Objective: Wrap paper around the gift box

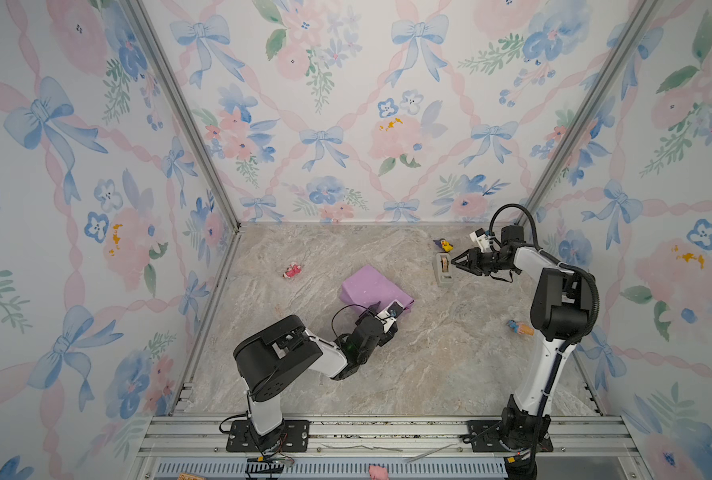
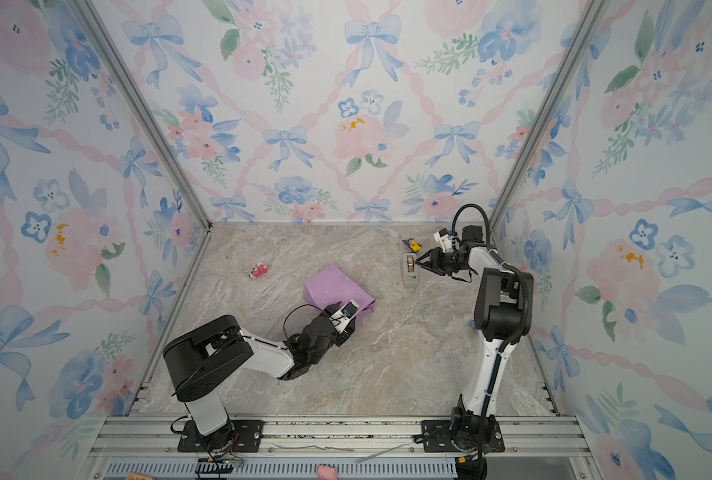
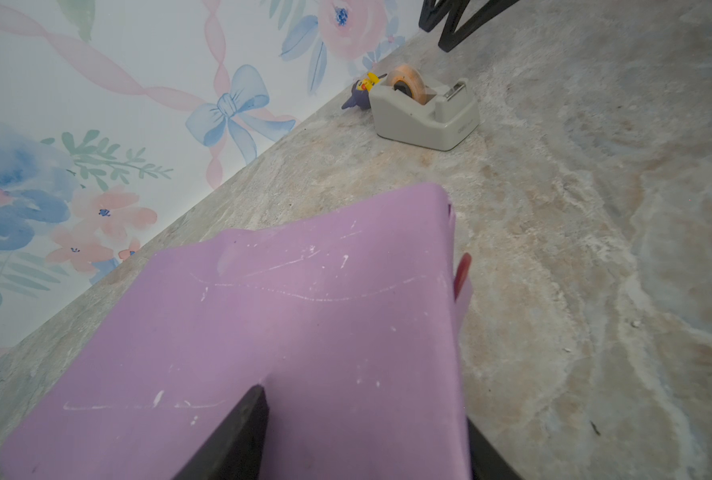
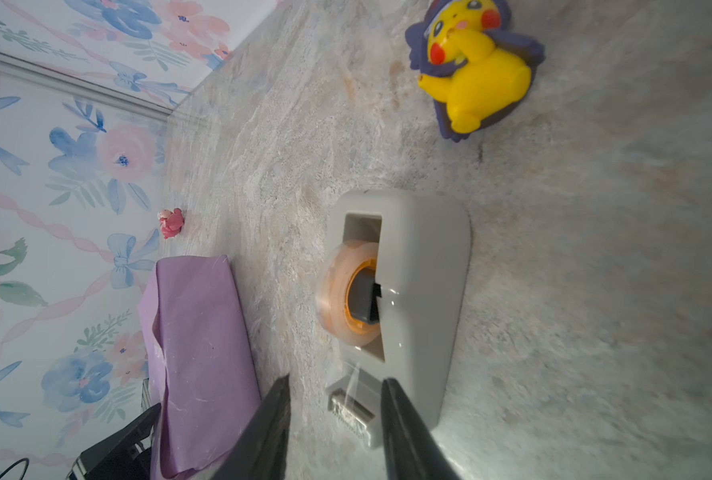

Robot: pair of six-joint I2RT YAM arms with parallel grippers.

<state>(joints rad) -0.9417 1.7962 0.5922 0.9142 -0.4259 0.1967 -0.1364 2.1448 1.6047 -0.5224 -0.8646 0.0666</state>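
The gift box is out of sight; the paper (image 1: pixel 373 289), lilac side out, lies folded over a low boxy shape in the middle of the tabletop (image 1: pixel 429 374). At its near edge sits the left gripper (image 3: pixel 364 409), jaws apart, one finger (image 3: pixel 238 440) on top of the paper and the other off its side. Pinching or not, I cannot tell. Farther back on the right, the right gripper (image 4: pixel 337 380) holds its jaws part open just to the right of the tape dispenser (image 4: pixel 421 291) and above it. Just beyond lies a yellow toy (image 4: pixel 470 70).
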